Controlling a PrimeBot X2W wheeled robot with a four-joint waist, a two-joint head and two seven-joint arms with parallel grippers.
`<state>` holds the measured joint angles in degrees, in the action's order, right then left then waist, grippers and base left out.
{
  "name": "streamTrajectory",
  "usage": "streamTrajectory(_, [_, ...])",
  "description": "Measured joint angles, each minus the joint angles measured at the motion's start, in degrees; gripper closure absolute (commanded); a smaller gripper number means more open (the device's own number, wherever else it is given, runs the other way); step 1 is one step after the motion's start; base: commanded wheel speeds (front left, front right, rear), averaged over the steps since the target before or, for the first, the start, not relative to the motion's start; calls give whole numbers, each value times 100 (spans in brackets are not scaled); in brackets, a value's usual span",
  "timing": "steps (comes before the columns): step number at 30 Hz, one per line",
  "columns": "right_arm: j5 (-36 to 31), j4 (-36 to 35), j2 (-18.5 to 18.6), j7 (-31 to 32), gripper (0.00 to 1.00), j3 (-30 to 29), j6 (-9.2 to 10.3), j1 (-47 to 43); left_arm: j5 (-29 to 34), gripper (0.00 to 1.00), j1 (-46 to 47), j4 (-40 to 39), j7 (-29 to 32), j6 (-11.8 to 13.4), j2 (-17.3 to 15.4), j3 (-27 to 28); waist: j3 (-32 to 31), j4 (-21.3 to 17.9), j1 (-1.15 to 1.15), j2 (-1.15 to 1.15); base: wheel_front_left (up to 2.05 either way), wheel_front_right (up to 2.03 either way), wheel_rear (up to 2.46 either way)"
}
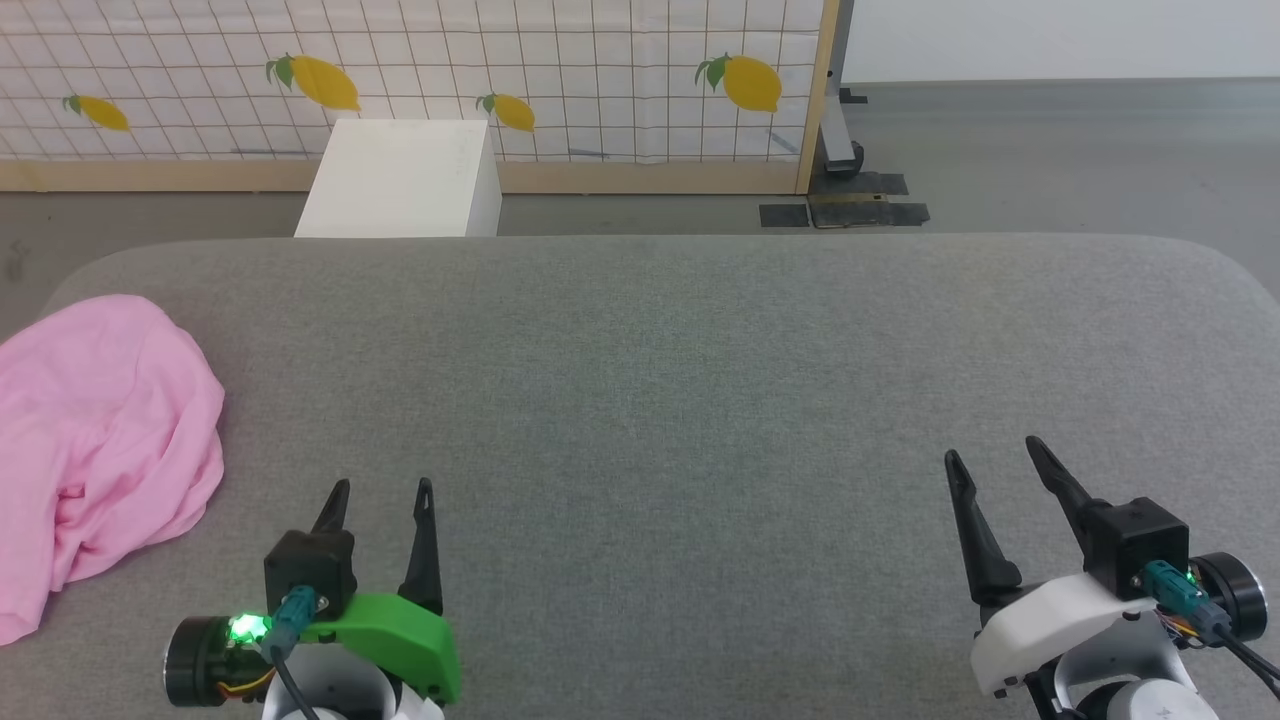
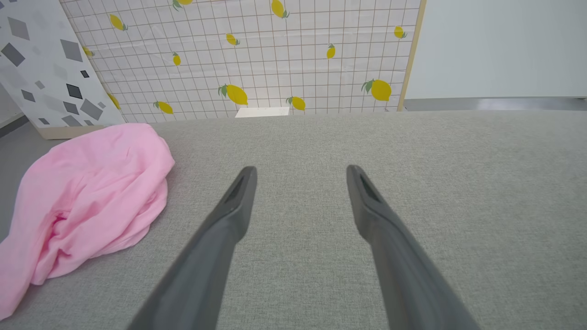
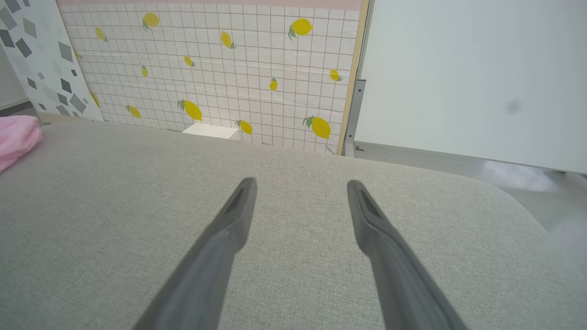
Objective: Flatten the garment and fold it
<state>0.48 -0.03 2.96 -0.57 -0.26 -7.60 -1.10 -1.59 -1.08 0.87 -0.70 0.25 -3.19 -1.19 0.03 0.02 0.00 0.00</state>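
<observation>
The garment (image 1: 100,440) is a crumpled pink heap at the far left edge of the grey fabric table (image 1: 660,380); part of it runs out of the head view. My left gripper (image 1: 382,487) hovers low over the table just right of the heap, open and empty. In the left wrist view the garment (image 2: 91,197) lies left of the spread fingers of the left gripper (image 2: 300,172), not touching them. My right gripper (image 1: 991,450) stands open and empty at the lower right, far from the cloth. The right wrist view has the right gripper (image 3: 300,183) open, with a corner of the garment (image 3: 16,135) at its left edge.
A white box (image 1: 400,180) stands on the floor behind the table's far edge. Behind it runs a lemon-print grid screen (image 1: 560,70) with a wooden frame. Grey floor (image 1: 1050,150) lies to the far right. The table's corners are rounded.
</observation>
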Motion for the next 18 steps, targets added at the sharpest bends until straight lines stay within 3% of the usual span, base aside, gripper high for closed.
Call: streamTrajectory(18, [112,85,0,-214,0,-47,0,1,-155,0,54,151,-203,134,0,-189,13,22,0,0,0,0,0])
